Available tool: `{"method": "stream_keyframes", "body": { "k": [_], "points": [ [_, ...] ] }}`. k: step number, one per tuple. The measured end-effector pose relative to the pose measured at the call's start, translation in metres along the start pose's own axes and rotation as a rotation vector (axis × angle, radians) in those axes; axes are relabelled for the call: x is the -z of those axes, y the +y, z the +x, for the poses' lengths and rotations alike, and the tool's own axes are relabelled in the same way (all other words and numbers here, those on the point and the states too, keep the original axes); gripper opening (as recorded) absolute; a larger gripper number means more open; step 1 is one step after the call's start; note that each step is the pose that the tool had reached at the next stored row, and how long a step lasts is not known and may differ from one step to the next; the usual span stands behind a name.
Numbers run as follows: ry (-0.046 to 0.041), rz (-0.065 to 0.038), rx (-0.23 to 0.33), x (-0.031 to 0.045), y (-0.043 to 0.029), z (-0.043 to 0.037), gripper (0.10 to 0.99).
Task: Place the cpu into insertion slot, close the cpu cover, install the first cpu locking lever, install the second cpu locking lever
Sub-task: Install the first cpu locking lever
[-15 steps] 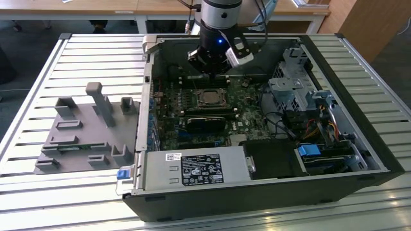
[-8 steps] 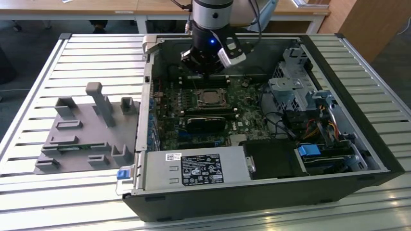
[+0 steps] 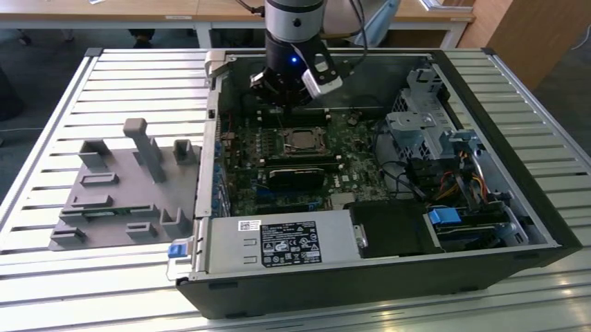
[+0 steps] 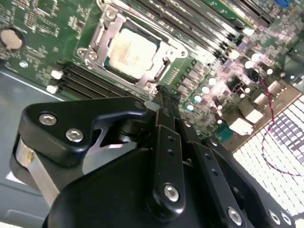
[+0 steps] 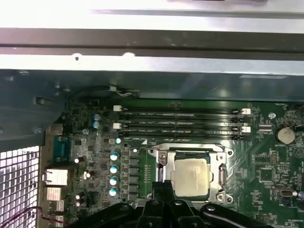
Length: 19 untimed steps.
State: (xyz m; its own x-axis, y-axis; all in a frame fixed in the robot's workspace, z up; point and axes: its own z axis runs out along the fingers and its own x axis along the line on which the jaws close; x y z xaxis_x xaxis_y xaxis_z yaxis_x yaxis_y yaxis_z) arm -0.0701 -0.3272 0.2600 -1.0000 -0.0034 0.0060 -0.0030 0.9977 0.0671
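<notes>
The cpu (image 3: 300, 140) (image 4: 133, 50) (image 5: 191, 176), a pale silvery square, lies flat in the insertion slot (image 5: 222, 175) on the green board. The cpu cover (image 4: 105, 38) (image 5: 190, 153), a silvery frame, lies down around the chip. My gripper (image 3: 282, 104) (image 4: 160, 95) (image 5: 161, 186) hangs just above the board beside one edge of the socket. Its black fingers are pressed together, and I see nothing between them. In the exterior view the arm's wrist stands over the back of the open case.
Black memory slots (image 5: 183, 121) run along one side of the socket. A black module (image 3: 295, 173) lies in front of it in the exterior view, with the power supply box (image 3: 277, 242) nearer still. A drive cage (image 3: 425, 124) is at the exterior view's right, a grey fixture block (image 3: 120, 187) at its left.
</notes>
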Motion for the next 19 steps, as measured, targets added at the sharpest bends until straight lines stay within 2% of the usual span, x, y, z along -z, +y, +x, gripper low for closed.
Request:
{"method": "stream_keyframes", "body": {
  "k": [12, 19],
  "points": [
    [-0.0012, -0.005, 0.0, -0.0011, 0.0001, 0.0207, 0.114],
    [-0.0012, -0.005, 0.0, -0.0026, 0.0046, 0.0272, 0.114]
  ]
}}
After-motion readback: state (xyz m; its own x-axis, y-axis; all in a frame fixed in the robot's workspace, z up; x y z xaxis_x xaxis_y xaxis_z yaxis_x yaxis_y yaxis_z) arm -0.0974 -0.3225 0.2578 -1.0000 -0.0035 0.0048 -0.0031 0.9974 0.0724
